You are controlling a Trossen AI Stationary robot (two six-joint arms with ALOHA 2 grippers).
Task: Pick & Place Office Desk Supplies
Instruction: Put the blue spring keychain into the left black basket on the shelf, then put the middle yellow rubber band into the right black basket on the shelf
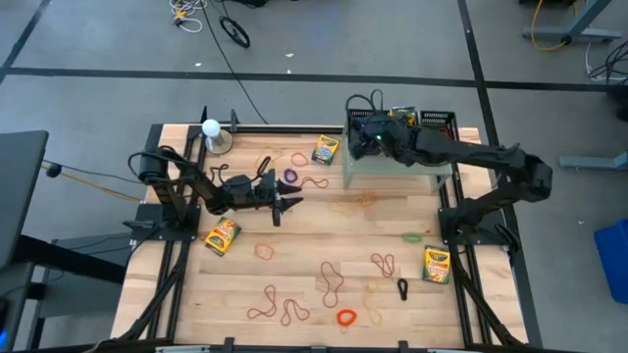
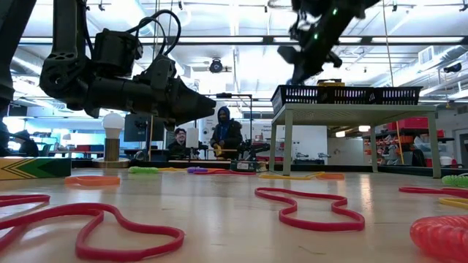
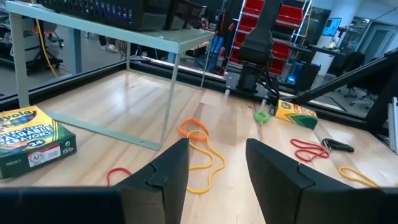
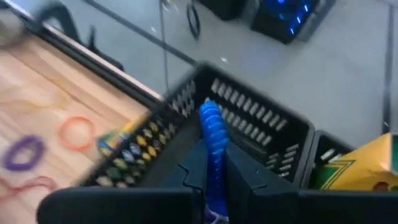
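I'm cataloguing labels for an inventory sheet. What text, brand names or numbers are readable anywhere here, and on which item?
"24": on the crayon box nearest the left wrist camera.
"...AYOLA", brand name partly cut off: same box.
Second line, roughly "...ASHABLE ...AYONS": same box, only partly legible.
Other crayon boxes: print too small to read.

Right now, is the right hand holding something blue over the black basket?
Yes, the right hand is shut on a blue ring, right above the black basket.
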